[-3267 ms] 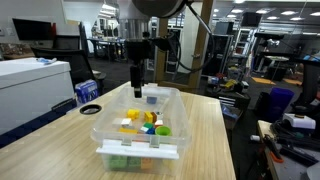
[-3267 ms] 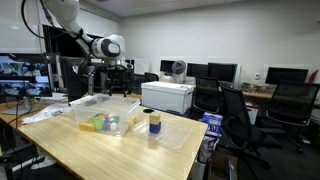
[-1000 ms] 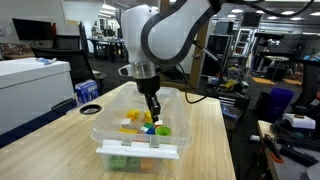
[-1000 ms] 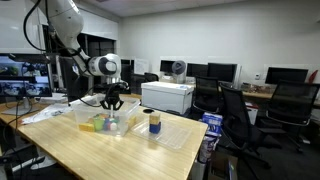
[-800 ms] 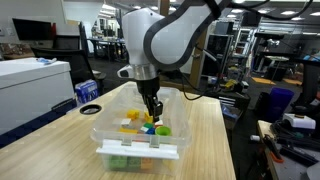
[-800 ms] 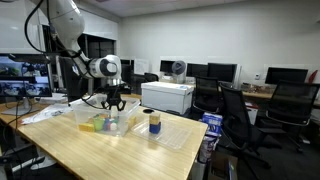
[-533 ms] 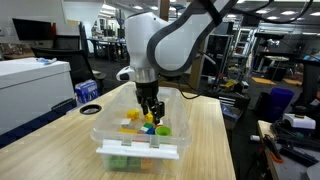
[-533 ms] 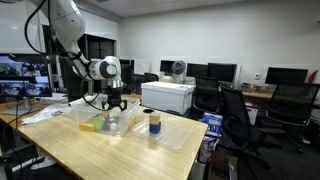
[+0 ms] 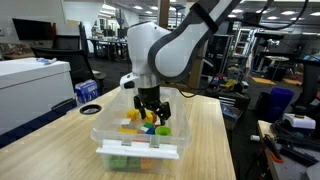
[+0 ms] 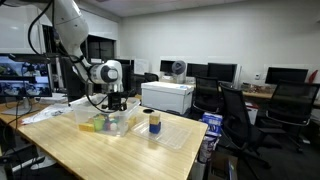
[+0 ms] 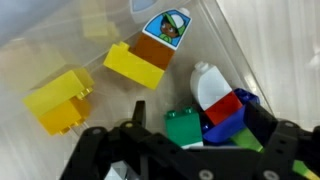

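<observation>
A clear plastic bin (image 9: 183,118) of toy blocks stands on the wooden table and shows in both exterior views (image 10: 84,112). My gripper (image 9: 152,114) is lowered into it and is open. In the wrist view my gripper (image 11: 200,128) straddles a cluster of blocks: a green block (image 11: 183,128), a red block (image 11: 225,108), a blue one (image 11: 238,126) and a white piece (image 11: 208,82). Two yellow blocks (image 11: 60,98) (image 11: 135,65) and a brown block with a picture (image 11: 165,35) lie apart on the bin floor. Nothing is gripped.
The bin's clear lid (image 10: 180,138) lies on the table beside it with a yellow and a blue block (image 10: 154,122) on it. A black-rimmed cable hole (image 9: 89,108) and blue box (image 9: 87,91) sit near the table's far edge. A white box (image 10: 167,96), chairs and desks stand around.
The arm has come down from above the bin; over the last second the gripper sank lower among the blocks and turned a little. The blocks have not visibly moved.
</observation>
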`<state>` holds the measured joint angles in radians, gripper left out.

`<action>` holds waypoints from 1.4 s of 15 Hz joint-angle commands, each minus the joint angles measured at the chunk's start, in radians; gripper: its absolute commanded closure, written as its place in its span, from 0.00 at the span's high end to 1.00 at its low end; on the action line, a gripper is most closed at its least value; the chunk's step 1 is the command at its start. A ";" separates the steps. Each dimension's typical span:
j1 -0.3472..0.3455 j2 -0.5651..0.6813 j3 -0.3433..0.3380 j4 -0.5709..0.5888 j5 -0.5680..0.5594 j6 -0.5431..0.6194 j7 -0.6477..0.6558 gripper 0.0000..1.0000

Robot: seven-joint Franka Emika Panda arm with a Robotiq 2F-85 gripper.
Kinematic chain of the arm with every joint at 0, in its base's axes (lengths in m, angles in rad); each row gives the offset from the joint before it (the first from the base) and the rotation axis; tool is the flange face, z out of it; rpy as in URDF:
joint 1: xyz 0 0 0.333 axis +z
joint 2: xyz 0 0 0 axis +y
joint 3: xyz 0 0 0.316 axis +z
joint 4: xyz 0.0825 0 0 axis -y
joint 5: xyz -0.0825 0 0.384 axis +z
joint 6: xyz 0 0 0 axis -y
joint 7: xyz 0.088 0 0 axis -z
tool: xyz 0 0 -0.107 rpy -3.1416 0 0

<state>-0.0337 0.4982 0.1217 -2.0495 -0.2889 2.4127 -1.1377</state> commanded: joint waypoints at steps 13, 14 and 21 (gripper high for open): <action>0.033 0.125 -0.010 0.171 -0.010 -0.366 -0.172 0.73; 0.036 0.123 -0.013 0.168 -0.016 -0.360 -0.169 0.67; 0.065 0.090 -0.030 0.143 -0.015 -0.245 -0.030 0.49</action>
<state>0.0099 0.6035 0.1058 -1.8877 -0.2896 2.1065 -1.2479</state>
